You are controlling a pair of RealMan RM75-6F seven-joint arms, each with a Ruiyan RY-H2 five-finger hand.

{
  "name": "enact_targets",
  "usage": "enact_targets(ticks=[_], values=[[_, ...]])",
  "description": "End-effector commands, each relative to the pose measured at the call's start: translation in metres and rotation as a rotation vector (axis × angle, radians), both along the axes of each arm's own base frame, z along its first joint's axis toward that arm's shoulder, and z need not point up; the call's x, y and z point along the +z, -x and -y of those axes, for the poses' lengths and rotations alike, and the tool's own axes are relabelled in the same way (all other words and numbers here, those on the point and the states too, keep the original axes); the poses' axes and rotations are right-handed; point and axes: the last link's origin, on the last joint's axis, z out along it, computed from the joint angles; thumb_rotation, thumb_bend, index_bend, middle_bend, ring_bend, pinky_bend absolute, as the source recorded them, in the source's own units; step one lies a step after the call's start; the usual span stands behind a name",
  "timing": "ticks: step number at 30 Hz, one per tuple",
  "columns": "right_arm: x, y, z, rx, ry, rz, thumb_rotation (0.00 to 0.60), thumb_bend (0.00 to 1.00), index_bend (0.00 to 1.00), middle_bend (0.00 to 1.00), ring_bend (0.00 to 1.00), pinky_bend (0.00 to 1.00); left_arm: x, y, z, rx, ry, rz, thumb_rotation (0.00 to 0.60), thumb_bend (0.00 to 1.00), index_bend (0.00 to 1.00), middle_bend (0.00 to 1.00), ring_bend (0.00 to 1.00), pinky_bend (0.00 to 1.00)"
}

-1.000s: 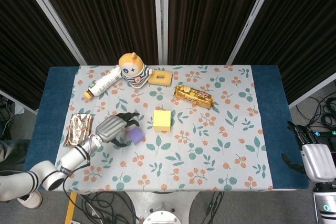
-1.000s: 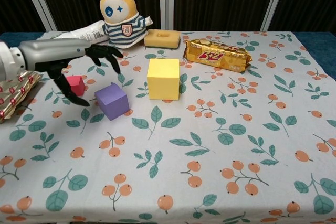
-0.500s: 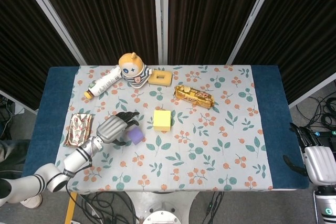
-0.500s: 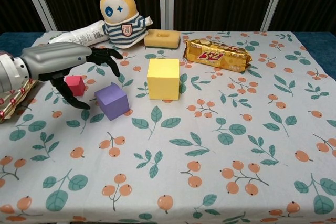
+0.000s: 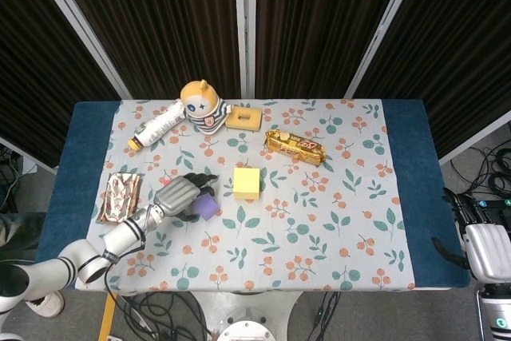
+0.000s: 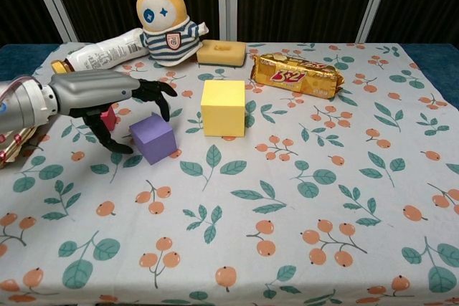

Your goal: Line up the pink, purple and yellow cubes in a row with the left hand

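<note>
Our left hand (image 6: 107, 98) hangs low over the worktop (image 6: 301, 198), fingers (image 6: 159, 95) spread, holding nothing. The pink cube (image 6: 109, 117) sits under the palm; the purple cube (image 6: 153, 137) lies just right of the fingers, the yellow cube (image 6: 223, 107) further right. The right hand (image 5: 487, 249) hangs well off.

Gap btwn purple cube (image 6: 153, 137), yellow cube (image 6: 224, 108)
</note>
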Motion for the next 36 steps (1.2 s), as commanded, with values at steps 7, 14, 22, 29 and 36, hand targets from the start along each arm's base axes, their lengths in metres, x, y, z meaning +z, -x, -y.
enact_targets(ticks=[7, 14, 22, 29, 36], values=[[0.000, 0.000, 0.001, -0.004, -0.001, -0.002, 0.600, 0.16, 0.03, 0.20, 0.13, 0.23, -0.003, -0.001, -0.003, 0.089, -0.001, 0.056, 0.600, 0.29, 0.51, 0.18, 0.14, 0.21], [0.000, 0.000, 0.003, -0.001, -0.003, -0.004, 0.600, 0.16, 0.04, 0.20, 0.13, 0.23, 0.003, -0.006, -0.008, 0.210, -0.026, 0.156, 0.600, 0.28, 0.53, 0.18, 0.14, 0.21], [-0.001, 0.000, 0.005, 0.002, -0.008, -0.004, 0.600, 0.16, 0.03, 0.20, 0.13, 0.23, 0.003, -0.023, -0.025, 0.315, -0.083, 0.187, 0.600, 0.27, 0.53, 0.18, 0.14, 0.21], [0.001, 0.002, 0.003, -0.008, -0.001, -0.005, 0.600, 0.16, 0.04, 0.20, 0.13, 0.23, -0.010, -0.040, -0.038, 0.381, -0.100, 0.166, 0.600, 0.27, 0.52, 0.18, 0.14, 0.22], [0.003, 0.003, 0.001, -0.013, 0.002, -0.006, 0.600, 0.16, 0.04, 0.20, 0.13, 0.23, -0.019, -0.053, -0.046, 0.411, -0.113, 0.144, 0.600, 0.27, 0.52, 0.18, 0.14, 0.22]])
